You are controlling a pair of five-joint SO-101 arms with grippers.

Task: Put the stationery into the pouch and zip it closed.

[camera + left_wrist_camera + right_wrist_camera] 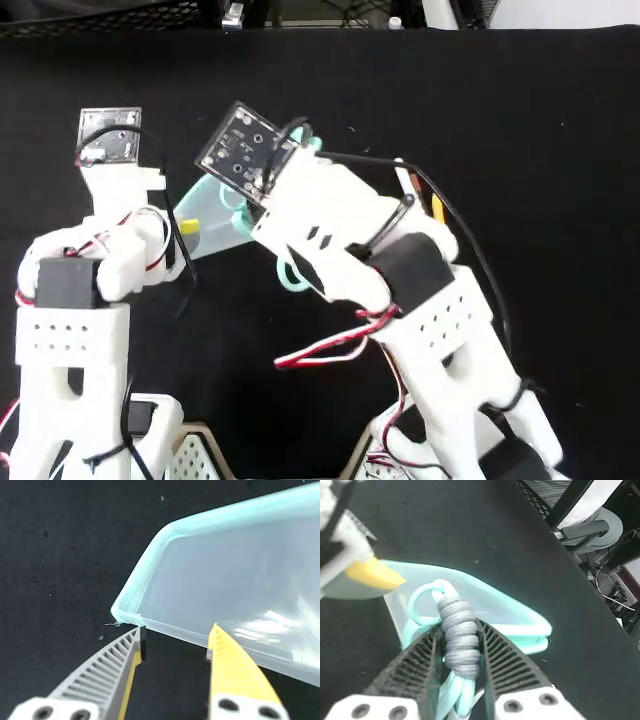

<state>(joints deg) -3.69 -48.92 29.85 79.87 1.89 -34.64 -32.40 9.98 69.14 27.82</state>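
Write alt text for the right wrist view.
The right tool is clamped on a grey braided cord tied to the mint-green loop of a translucent pouch, seen against the black table. The left arm's yellow finger sits at a corner of the pouch.

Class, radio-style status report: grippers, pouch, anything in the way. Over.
Left gripper open at pouch corner. Right gripper shut on grey cord at pouch's teal loop. Right arm hides much of pouch from above.
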